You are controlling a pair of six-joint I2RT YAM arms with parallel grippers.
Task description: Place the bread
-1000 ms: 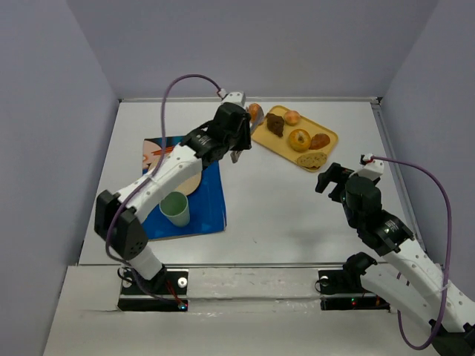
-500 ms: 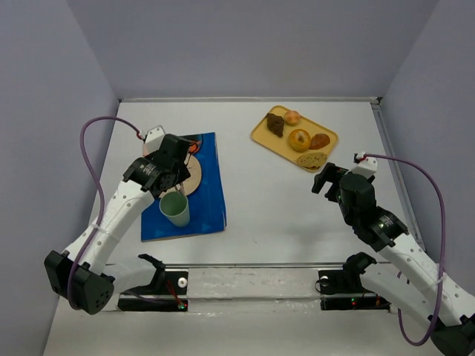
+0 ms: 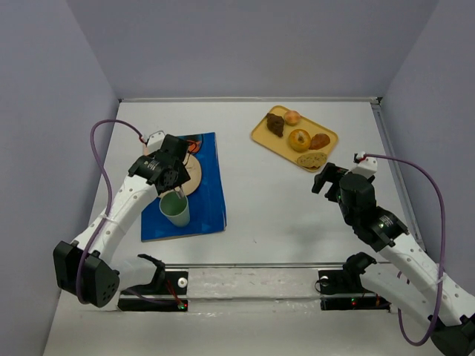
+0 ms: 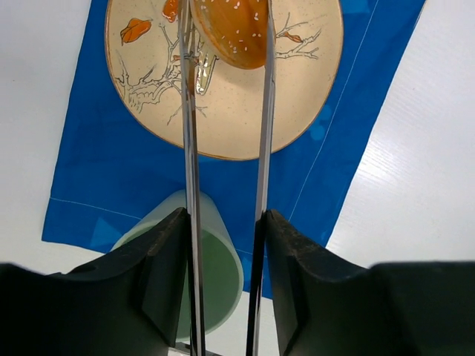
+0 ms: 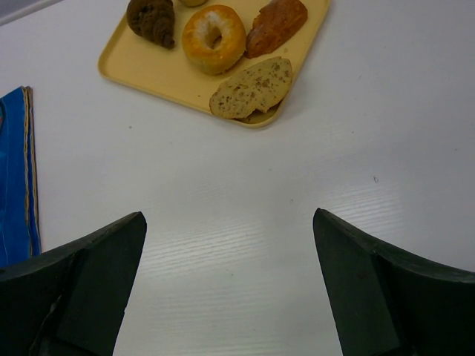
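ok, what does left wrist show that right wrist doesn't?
Left wrist only: the bread, seeded, between the fingers of the left hand, over a leaf-patterned plate; I can't tell if it touches the plate. A green cup sits lower in frame.
Right wrist only: the yellow tray with a ring bun, dark pastry, reddish pastry and seeded slice.
Both: the blue mat and the white table.

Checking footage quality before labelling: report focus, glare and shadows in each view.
Left wrist view: the bread sharp, seeds visible; the cup softer. Right wrist view: tray crisp, soft sheen on the table, right claw dark. Top view: even light, faint shadows.
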